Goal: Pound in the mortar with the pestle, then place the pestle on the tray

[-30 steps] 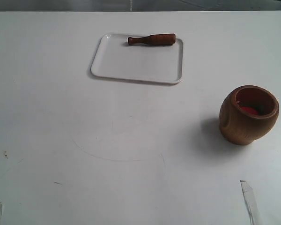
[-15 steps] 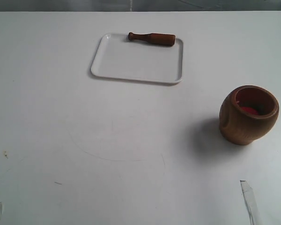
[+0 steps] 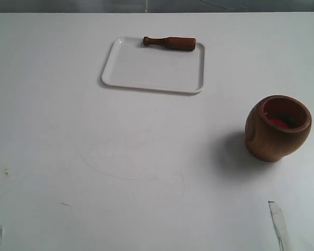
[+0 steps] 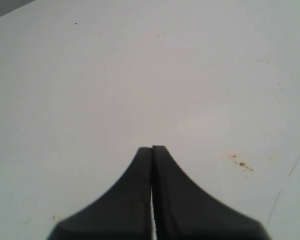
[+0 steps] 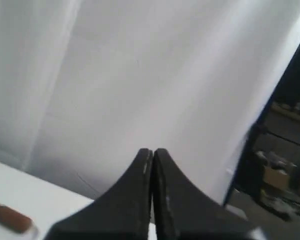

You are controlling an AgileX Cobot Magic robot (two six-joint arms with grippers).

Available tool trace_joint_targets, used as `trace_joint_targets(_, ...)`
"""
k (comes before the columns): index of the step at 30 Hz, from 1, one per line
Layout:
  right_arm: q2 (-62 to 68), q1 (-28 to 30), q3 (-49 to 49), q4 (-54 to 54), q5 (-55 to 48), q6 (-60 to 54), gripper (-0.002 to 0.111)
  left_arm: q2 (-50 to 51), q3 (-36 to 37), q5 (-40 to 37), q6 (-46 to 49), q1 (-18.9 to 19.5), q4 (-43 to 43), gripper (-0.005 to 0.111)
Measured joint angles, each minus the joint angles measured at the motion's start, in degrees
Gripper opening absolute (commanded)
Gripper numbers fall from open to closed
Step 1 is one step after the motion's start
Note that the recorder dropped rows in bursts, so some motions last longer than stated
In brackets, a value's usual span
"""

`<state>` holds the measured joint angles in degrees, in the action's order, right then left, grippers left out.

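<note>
Left gripper (image 4: 152,150): black fingers pressed flat together with nothing between them, hanging over the bare white tabletop (image 4: 140,75).

Right gripper (image 5: 152,152): black fingers likewise closed tip to tip, empty. A blurred reddish-brown shape at the edge of its view may be the pestle.

Short reddish-brown turned wooden pestle (image 3: 169,43): lies flat along the far rim of the flat white rectangular plastic tray (image 3: 146,73), with its knob end to the left.

Rounded brown wooden mortar (image 3: 277,128): upright, well apart from the tray on the right, with something red inside. A wide bare surface lies between them.
</note>
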<state>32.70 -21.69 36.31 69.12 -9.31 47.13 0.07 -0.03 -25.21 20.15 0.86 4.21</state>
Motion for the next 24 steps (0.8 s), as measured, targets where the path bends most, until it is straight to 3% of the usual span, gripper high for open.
trace_joint_targets(6, -17.1, 0.0, -7.8, -9.3, 3.5, 3.6, 0.0, 0.0, 0.0, 0.0, 0.0, 0.0, 0.0, 0.0)
trace_joint_targets(12, -31.0, 0.0, -14.5, -25.2, 6.8, 4.0, 0.0, 0.0, 0.0, 0.0, 0.0, 0.0, 0.0, 0.0)
trace_joint_targets(17, -32.5, -0.6, -19.9, -32.3, 11.4, 6.8, 0.0, 0.0, 0.0, 0.0, 0.0, 0.0, 0.0, 0.0)
trace_joint_targets(24, -32.5, -6.6, -30.1, -33.7, 13.9, 12.8, 0.0, 0.0, 0.0, 0.0, 0.0, 0.0, 0.0, 0.0)
